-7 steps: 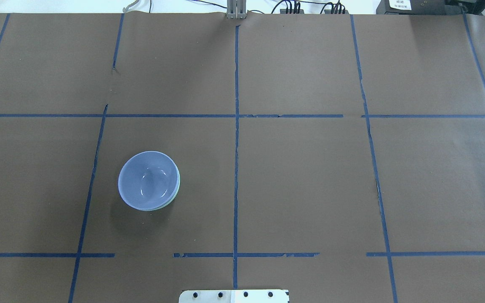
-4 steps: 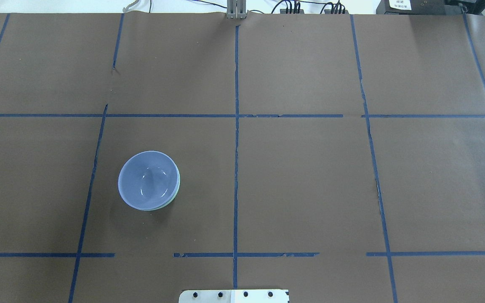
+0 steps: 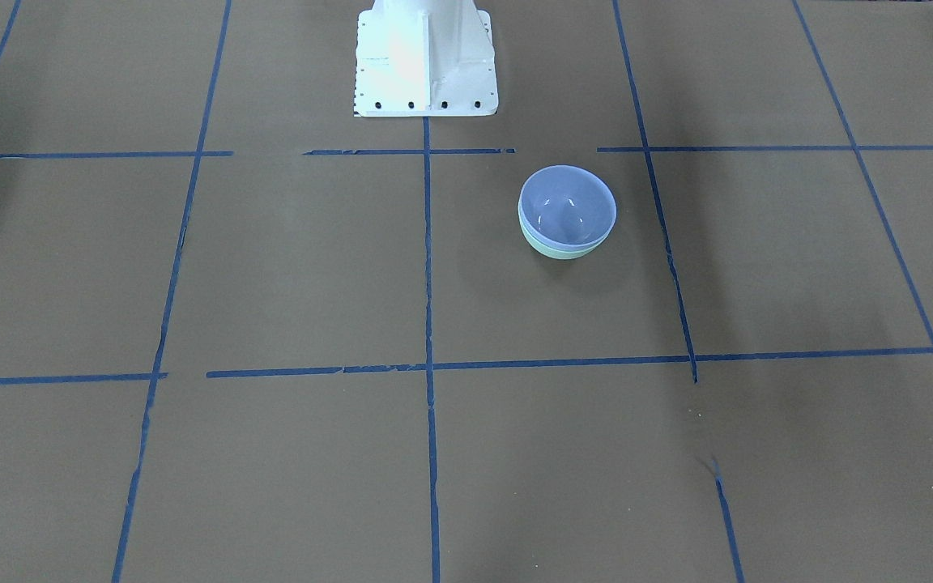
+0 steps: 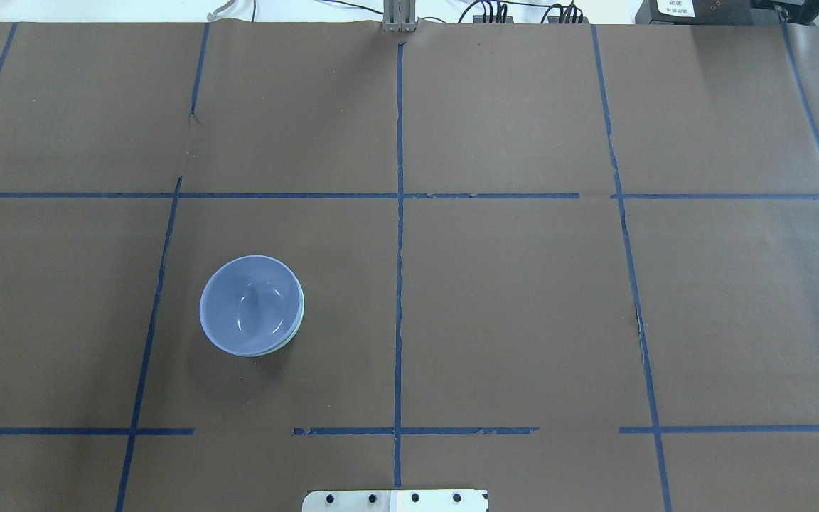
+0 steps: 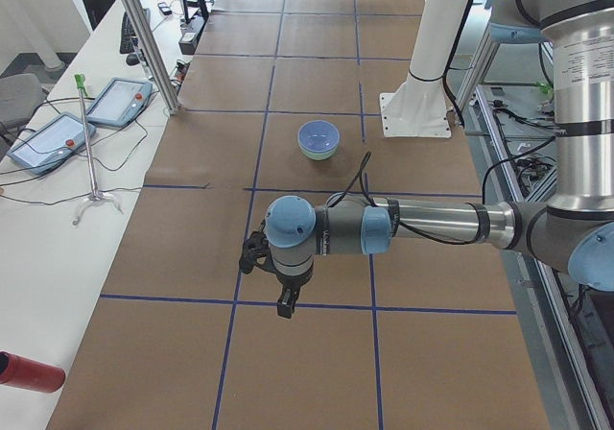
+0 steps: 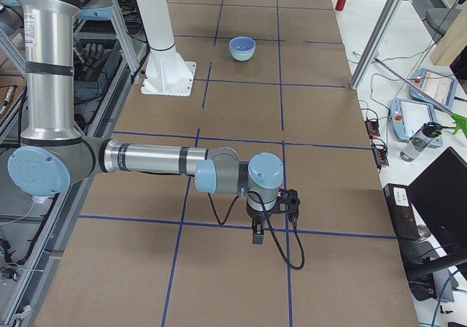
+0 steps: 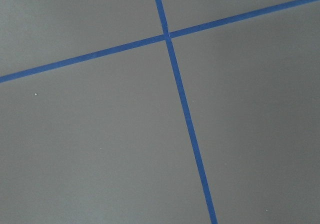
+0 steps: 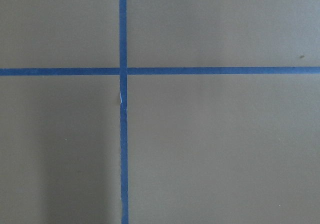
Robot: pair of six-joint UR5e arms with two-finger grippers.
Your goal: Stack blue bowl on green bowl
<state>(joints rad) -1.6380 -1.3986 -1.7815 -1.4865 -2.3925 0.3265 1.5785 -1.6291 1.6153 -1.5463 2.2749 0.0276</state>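
The blue bowl [image 3: 568, 202] sits nested inside the green bowl [image 3: 554, 248], upright on the brown table. Only a thin mint edge of the green bowl shows below it. In the overhead view the blue bowl [image 4: 249, 304] is left of the centre line, with no arm near it. The left gripper [image 5: 285, 306] shows only in the exterior left view, hanging over the table's end far from the bowls. The right gripper [image 6: 257, 237] shows only in the exterior right view, over the other end. I cannot tell whether either is open or shut. Both wrist views show only tape lines.
Brown paper with a grid of blue tape [image 4: 399, 235] covers the table. A white post stands at the near edge by the bowls. Tablets [image 5: 91, 113] and a metal stand [image 5: 91, 161] lie on the side bench along the far long edge.
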